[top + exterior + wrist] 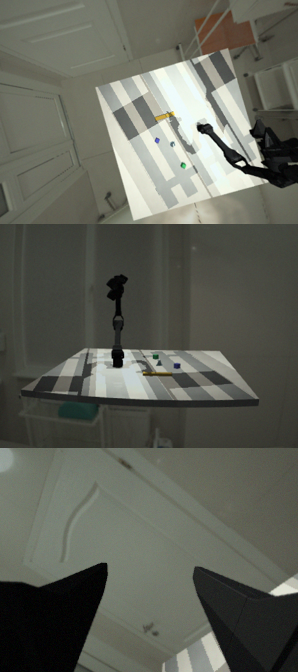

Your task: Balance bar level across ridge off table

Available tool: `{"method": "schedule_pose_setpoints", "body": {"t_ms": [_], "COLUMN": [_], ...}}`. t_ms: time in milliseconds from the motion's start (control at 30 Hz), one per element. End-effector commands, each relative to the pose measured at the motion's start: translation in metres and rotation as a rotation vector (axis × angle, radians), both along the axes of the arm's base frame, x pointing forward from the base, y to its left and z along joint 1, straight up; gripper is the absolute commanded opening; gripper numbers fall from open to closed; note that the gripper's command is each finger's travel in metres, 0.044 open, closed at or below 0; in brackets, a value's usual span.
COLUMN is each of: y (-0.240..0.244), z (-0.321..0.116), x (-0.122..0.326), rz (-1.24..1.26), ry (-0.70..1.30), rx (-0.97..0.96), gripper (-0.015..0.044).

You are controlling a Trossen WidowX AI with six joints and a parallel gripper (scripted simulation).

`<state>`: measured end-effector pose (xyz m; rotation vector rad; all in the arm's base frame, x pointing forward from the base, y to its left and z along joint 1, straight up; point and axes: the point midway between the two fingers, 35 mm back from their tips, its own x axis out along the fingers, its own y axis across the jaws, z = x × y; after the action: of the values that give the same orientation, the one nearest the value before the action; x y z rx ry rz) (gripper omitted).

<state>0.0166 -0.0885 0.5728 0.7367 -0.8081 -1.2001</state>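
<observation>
The yellow bar (pixel 164 116) (pixel 157 374) lies on the table, not yet balanced. Behind, the little pointy ridge (pixel 172 144) (pixel 159 363) probably needs its middle. The gripper (pixel 266 144) (pixel 116 286) (pixel 151 570), mostly open, holds nothing up high, maybe to avoid bumps.

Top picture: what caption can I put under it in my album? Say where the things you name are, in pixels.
Yellow bar (pixel 165 116) (pixel 157 374) lying near a blue cube (pixel 157 140) (pixel 177 365) and a green cube (pixel 183 165) (pixel 155 356).

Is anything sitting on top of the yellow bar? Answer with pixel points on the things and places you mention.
Nothing shows on top of the yellow bar (pixel 160 117) (pixel 163 374). The bar covers whatever is right under it, so I can't see that part.
</observation>
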Motion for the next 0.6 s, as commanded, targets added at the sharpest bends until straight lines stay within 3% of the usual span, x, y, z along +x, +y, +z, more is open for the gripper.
{"method": "schedule_pose_setpoints", "body": {"t_ms": [0, 567], "y": [-0.024, -0.116], "z": [-0.012, -0.072], "x": [0.010, 0.073], "rz": [0.047, 0.273], "ry": [0.066, 0.458], "rx": [0.063, 0.268], "gripper": [0.0315, 0.0315]}}
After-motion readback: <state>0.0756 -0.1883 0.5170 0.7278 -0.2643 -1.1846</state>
